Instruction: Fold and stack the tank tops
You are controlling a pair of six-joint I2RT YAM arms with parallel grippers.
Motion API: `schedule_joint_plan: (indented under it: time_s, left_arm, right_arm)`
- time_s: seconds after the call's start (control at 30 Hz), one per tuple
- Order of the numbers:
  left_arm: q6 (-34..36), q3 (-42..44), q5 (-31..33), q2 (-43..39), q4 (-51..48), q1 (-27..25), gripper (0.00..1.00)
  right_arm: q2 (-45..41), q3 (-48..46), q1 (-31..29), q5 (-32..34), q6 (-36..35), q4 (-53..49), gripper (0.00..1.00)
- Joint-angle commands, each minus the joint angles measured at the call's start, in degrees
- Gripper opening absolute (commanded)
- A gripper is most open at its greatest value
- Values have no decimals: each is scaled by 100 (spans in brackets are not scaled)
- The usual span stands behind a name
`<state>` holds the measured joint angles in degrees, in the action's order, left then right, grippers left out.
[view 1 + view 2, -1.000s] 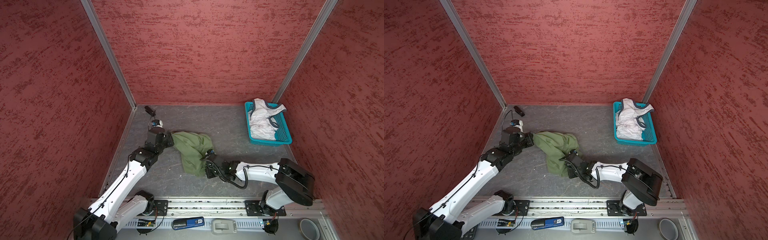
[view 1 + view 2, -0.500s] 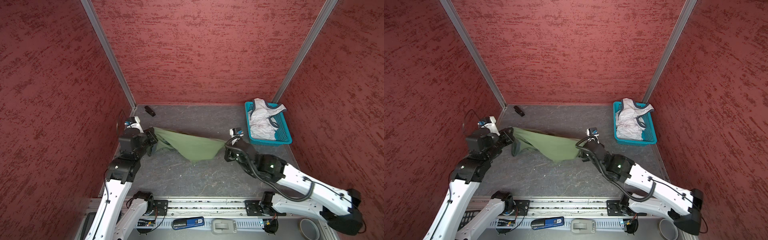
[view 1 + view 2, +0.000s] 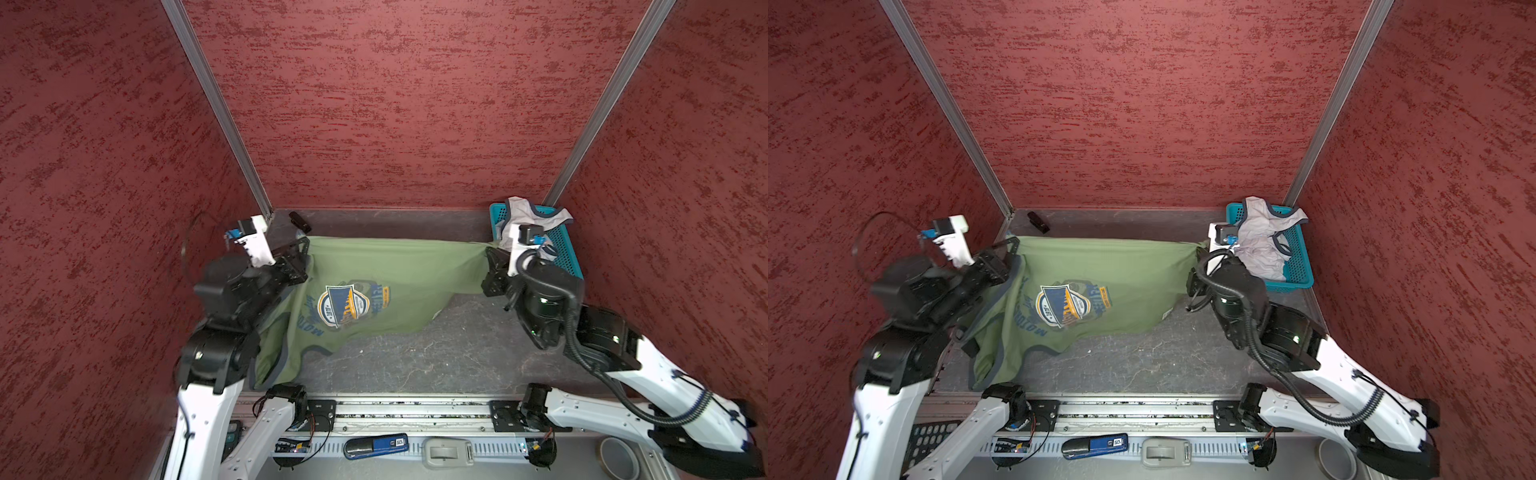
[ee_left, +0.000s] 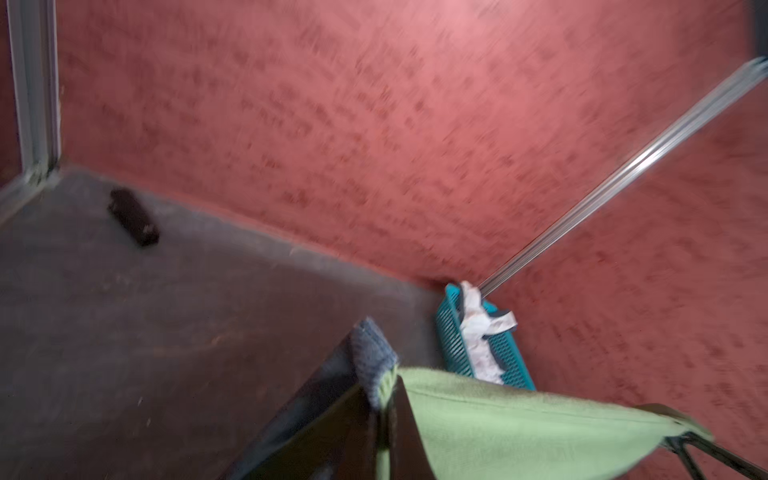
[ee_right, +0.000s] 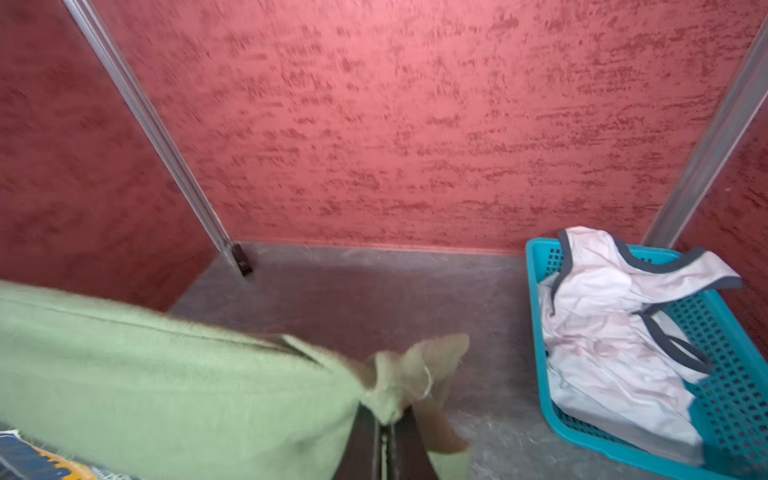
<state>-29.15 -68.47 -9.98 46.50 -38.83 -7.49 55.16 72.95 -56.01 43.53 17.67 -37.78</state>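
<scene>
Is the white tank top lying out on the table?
No, the white tank top lies crumpled inside the turquoise basket, with a grey-trimmed strap hanging over its rim.

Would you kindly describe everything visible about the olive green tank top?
The olive green tank top is soft cloth with grey trim at the armholes and a blue-yellow badge print. It hangs spread between the left gripper and right gripper, whose jaws are shut on its far edge, pulled taut; the rest sags toward the table.
</scene>
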Motion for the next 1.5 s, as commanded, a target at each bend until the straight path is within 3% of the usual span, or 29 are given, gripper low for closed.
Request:
schedule_joint_plan:
  time_s: [0.0, 0.13, 0.2, 0.4, 0.5, 0.57, 0.7, 0.9, 0.93, 1.0, 1.07, 1.13, 1.2, 1.27, 1.37, 1.47]
  left_arm:
    - [4, 147, 139, 582, -184, 60, 0]
    - [43, -476, 263, 1566, 75, 104, 0]
    - [58, -987, 229, 2085, 279, 142, 0]
    - [218, -3720, -377, 3834, 3, 208, 0]
    - [409, -4847, -553, 4147, -281, 212, 0]
    - [495, -5016, -639, 4055, -245, 203, 0]
    - [576, -3852, -792, 3189, 371, 138, 0]
    - [367, -447, -936, 1517, 1403, -132, 0]
    - [197, 183, -941, 1247, 1636, -203, 4]
    - [-82, 1567, -944, 653, 2071, -501, 29]
    - [-302, 2527, -739, 206, 2071, -814, 31]
    - [-550, 3280, -620, -143, 1917, -1020, 40]
    - [-741, 3645, -456, -379, 1551, -1042, 62]
    - [-769, 3627, -95, -428, 1101, -956, 70]
    - [-728, 3277, 204, -150, 816, -481, 79]
    - [-791, 2862, 66, 570, 944, 205, 81]
  right_arm:
    - [345, -70, 741, -17, 63, -171, 0]
    - [826, 155, 2073, -1415, -351, 460, 0]
    - [1233, 576, 2425, -1744, -647, 750, 0]
    - [2747, 3141, 3133, -1966, -1075, 471, 0]
    - [3060, 4093, 3178, -2074, -1262, 288, 0]
    - [3040, 4334, 3178, -2212, -1294, 269, 0]
    - [2542, 3687, 3177, -2490, -1104, 368, 0]
    - [1251, 518, 3123, -3409, -266, 1087, 0]
    - [1071, -8, 3120, -3493, -133, 1164, 0]
    - [747, -1178, 3100, -3667, 164, 1288, 0]
    - [537, -2185, 3090, -3784, 482, 1330, 0]
    - [403, -2954, 3087, -3913, 822, 1316, 22]
    - [324, -3374, 3093, -3783, 1143, 1094, 48]
    - [288, -3433, 3098, -3445, 1300, 812, 62]
    - [246, -3200, 3096, -3123, 1306, 729, 69]
    - [300, -2922, 3097, -3185, 1274, 1009, 71]
